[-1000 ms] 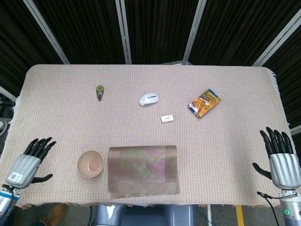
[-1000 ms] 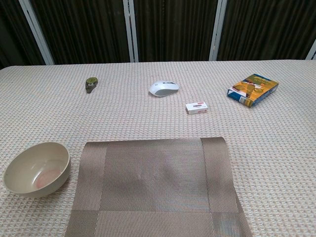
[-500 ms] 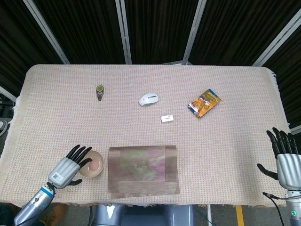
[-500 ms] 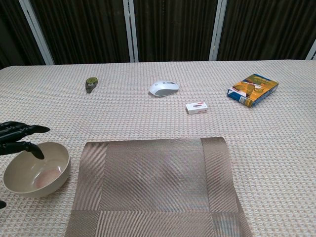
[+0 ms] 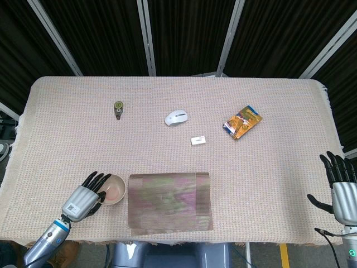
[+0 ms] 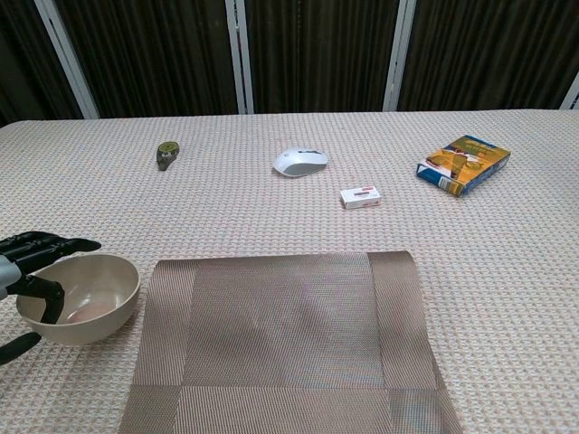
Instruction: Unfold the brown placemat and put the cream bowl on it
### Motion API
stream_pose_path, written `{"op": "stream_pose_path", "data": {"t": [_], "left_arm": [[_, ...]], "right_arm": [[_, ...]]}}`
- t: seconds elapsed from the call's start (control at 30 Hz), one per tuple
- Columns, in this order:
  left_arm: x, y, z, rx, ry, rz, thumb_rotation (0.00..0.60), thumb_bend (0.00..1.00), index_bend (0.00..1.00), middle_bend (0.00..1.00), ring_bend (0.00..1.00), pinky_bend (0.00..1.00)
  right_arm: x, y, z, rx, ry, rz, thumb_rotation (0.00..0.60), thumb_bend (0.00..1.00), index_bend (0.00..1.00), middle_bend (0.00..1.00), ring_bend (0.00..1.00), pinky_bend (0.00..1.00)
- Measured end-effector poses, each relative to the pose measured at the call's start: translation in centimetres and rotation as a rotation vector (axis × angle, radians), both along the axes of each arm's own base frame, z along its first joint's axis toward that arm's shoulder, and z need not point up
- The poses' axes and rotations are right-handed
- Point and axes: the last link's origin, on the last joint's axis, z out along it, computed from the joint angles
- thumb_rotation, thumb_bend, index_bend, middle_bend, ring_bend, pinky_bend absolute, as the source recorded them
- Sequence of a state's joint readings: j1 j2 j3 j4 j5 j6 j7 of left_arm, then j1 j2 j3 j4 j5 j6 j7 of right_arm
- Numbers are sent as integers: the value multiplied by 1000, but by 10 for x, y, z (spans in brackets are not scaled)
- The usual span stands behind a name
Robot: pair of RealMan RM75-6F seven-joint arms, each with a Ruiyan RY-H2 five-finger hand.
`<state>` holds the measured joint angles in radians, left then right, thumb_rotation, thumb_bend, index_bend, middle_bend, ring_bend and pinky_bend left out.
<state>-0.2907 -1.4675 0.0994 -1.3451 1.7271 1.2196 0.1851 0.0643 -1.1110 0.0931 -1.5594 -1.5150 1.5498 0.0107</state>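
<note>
The brown placemat point(image 5: 170, 204) point(image 6: 289, 344) lies flat at the front middle of the table. Just left of its edge stands the cream bowl point(image 5: 115, 188) point(image 6: 90, 294), slightly tilted. My left hand point(image 5: 85, 198) point(image 6: 27, 267) grips the bowl's left rim, with its fingers point(image 6: 47, 297) hooked over into the bowl and the thumb low on the outside. My right hand point(image 5: 343, 190) hovers at the table's right edge with fingers spread and nothing in it; the chest view does not show it.
Farther back lie a small green tape dispenser point(image 5: 118, 108) point(image 6: 167, 155), a white mouse point(image 5: 176, 117) point(image 6: 300, 161), a small white box point(image 5: 198, 140) point(image 6: 360, 197) and an orange packet point(image 5: 242, 121) point(image 6: 463, 164). A woven cloth point(image 5: 279, 167) covers the table.
My left hand came in from the table's left edge and took the bowl's rim. The bowl has shifted right toward the placemat. My right hand drifted slightly outward.
</note>
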Motion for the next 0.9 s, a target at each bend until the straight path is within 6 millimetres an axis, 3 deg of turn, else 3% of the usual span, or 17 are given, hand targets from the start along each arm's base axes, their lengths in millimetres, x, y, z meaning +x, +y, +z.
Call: {"op": "stream_pose_path", "data": {"t": [0.13,0.33,0.57,0.77,0.9], "left_arm": [[1,4,5,20,-13,-2,600,447,603,0,0,0],[6,27,23,104,-20,-12,600,445,604,0,0,0],[10,83,57,265,19,14,600,444,607,0,0,0],[-12,123,74,340,84,103,600,445,610,0,0,0],[-29,135,75,356,98,166,600,444,609,0,0,0]], "right_arm": [[0,0,-1,1,0,-3,600,0,0,0,0,0],[-1,-1,0,1,3,-7,600,0,0,0,0,0],[-4,-5,-4,10,18,-26,600,0,0,0,0,0],[-6,-9,-8,12,32,-36,600,0,0,0,0,0],[-7,-10,-9,10,38,-43,600,0,0,0,0,0]]}}
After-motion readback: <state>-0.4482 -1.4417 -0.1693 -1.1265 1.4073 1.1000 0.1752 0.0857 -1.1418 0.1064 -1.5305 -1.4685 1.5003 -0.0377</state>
